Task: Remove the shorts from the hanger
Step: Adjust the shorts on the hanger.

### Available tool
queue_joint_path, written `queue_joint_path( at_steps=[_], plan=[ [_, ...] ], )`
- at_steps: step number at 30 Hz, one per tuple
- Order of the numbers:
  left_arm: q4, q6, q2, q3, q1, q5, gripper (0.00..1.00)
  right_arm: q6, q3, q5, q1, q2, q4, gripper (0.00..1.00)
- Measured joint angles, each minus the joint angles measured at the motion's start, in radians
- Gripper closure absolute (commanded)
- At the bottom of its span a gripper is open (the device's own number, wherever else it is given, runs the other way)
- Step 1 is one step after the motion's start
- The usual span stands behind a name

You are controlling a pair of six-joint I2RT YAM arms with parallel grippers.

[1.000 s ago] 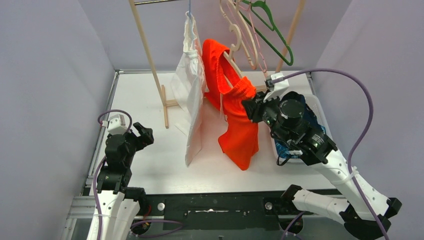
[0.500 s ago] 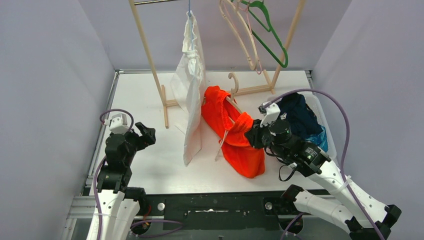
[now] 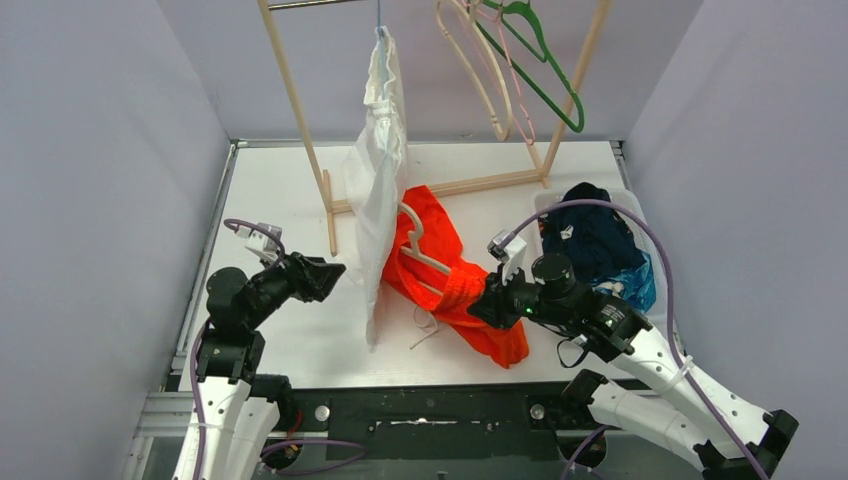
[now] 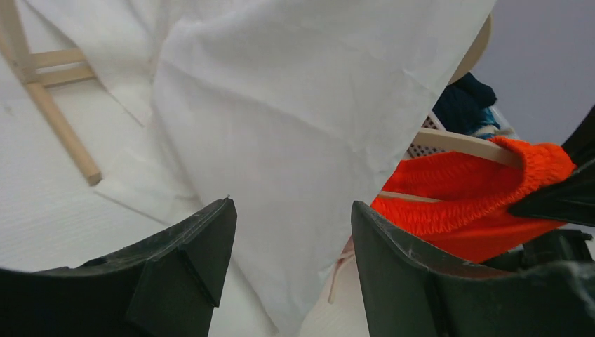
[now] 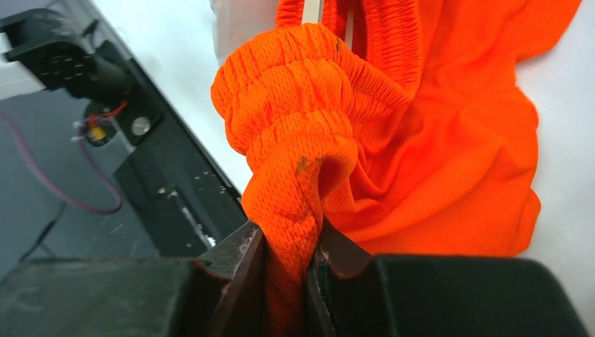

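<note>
The right gripper pinched the waistband of the orange shorts at frame centre. Their wooden hanger slanted toward the nearer left gripper, jaws apart, white shorts hanging between.

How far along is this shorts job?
Done: a dark navy and blue heap lies at the right; empty hangers dangle on the rail. In hand: the right gripper pinches the orange shorts, held up above the table with a hanger inside. Remaining: the white shorts hang from the rail, the open left gripper near them.
</note>
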Motion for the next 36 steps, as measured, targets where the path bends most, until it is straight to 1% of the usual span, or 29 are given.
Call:
queue_joint_path(
  at_steps=[4,6,9,11,14,17,19,21,23,26,30,36],
  plan=[
    [0.048,-0.014,0.003,-0.016,-0.003,0.119,0.47,-0.011,-0.016,-0.106,0.002,-0.056,0.034,1.00],
    [0.061,-0.018,0.003,-0.016,-0.004,0.145,0.50,-0.013,-0.035,-0.160,0.004,-0.091,0.067,1.00],
    [0.070,-0.019,0.003,-0.016,-0.004,0.163,0.51,-0.014,-0.053,-0.227,0.008,-0.117,0.108,1.00],
    [0.070,-0.019,0.003,-0.016,-0.004,0.163,0.52,-0.014,-0.053,-0.240,0.008,-0.108,0.122,1.00],
    [0.069,-0.018,-0.003,-0.016,-0.004,0.154,0.52,-0.016,-0.042,-0.212,0.009,-0.070,0.113,1.00],
    [0.066,-0.011,-0.007,-0.016,-0.004,0.125,0.52,-0.015,-0.026,-0.146,0.009,-0.035,0.079,1.00],
    [0.061,-0.006,-0.008,-0.016,-0.004,0.092,0.52,-0.010,-0.025,-0.100,0.009,-0.048,0.048,1.00],
    [0.055,0.000,-0.008,-0.016,-0.004,0.055,0.52,0.018,-0.004,-0.023,0.011,-0.089,-0.018,1.00],
    [0.045,0.006,-0.009,-0.016,-0.004,0.020,0.52,0.043,0.050,0.032,0.013,-0.130,-0.095,1.00],
    [0.031,0.010,-0.014,-0.016,-0.004,-0.035,0.52,0.074,0.119,0.066,0.013,-0.217,-0.138,1.00],
    [0.013,0.015,-0.024,-0.016,-0.004,-0.107,0.51,0.092,0.130,0.036,0.012,-0.319,-0.135,1.00],
    [-0.022,0.020,-0.027,-0.016,-0.004,-0.201,0.50,0.090,0.087,-0.093,0.012,-0.367,-0.091,1.00]
  ],
)
